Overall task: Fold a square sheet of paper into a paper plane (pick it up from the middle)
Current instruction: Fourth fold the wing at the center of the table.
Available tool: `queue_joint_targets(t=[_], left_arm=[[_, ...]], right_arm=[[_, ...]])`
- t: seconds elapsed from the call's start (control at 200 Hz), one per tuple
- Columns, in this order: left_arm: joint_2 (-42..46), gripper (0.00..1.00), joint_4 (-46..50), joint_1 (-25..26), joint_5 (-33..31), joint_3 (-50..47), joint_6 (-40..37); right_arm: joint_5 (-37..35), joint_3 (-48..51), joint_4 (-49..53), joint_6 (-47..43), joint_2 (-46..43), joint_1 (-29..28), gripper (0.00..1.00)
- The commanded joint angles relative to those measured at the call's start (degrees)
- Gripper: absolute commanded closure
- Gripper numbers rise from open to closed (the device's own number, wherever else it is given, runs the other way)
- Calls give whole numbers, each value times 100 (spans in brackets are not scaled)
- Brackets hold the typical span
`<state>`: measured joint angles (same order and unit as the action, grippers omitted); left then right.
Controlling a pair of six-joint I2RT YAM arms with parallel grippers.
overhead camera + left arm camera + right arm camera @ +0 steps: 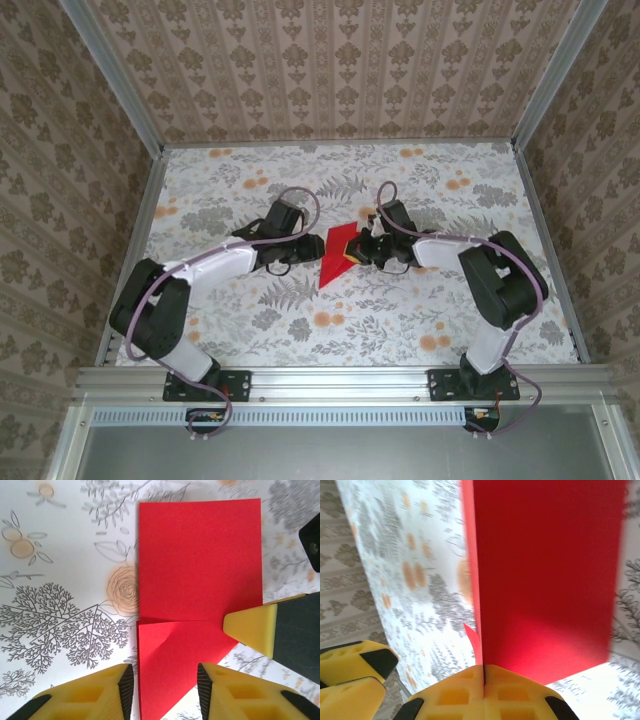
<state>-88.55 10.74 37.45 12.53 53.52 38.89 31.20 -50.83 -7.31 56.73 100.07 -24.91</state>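
Where the square sheet of paper [338, 256] lies: centre of the top view, over the floral table [300, 330], between the two grippers.
Sheet shape: red and partly folded, with a crease crossing it low in the left wrist view and narrowing to a point at the bottom.
Right gripper [484, 671]: yellow fingers pressed together on the sheet's edge, bottom centre of its own view.
Left gripper [162, 680]: jaws apart at the frame's bottom, one finger on either side of the sheet's lower part, not pinching it.
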Motion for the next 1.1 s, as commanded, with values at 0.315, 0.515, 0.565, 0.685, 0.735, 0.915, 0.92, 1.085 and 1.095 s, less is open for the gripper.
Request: queue_joint_targets(t=[0.315, 0.515, 0.565, 0.685, 0.735, 0.915, 0.92, 1.085, 1.095], left_arm=[[714, 7, -1186, 236, 137, -677, -1705], [481, 7, -1876, 466, -19, -879, -2561], [369, 10, -1877, 473, -96, -847, -2755], [105, 18, -2255, 522, -84, -908, -3399], [53, 20, -2739, 560, -16, -1118, -3685], [-189, 22, -3242, 555, 322, -1232, -4232], [-198, 22, -3248, 558, 334, -1235, -4236], [-510, 30, -3447, 560, 514, -1214, -4397], [-519, 30, -3447, 555, 531, -1208, -4396]], right_arm=[[-624, 182, 207, 833, -708, -23, 99], [-585, 111, 445, 1038, -601, -5, 99], [-576, 94, 483, 1068, -585, 3, 99], [-511, 36, 603, 1084, -544, 12, 99], [-494, 8, 662, 1082, -525, 27, 99], [-396, -94, 777, 1067, -410, 52, 98], [-396, -98, 776, 1067, -410, 54, 98], [-316, -181, 849, 1103, -339, 72, 98], [-312, -188, 853, 1103, -335, 69, 98]])
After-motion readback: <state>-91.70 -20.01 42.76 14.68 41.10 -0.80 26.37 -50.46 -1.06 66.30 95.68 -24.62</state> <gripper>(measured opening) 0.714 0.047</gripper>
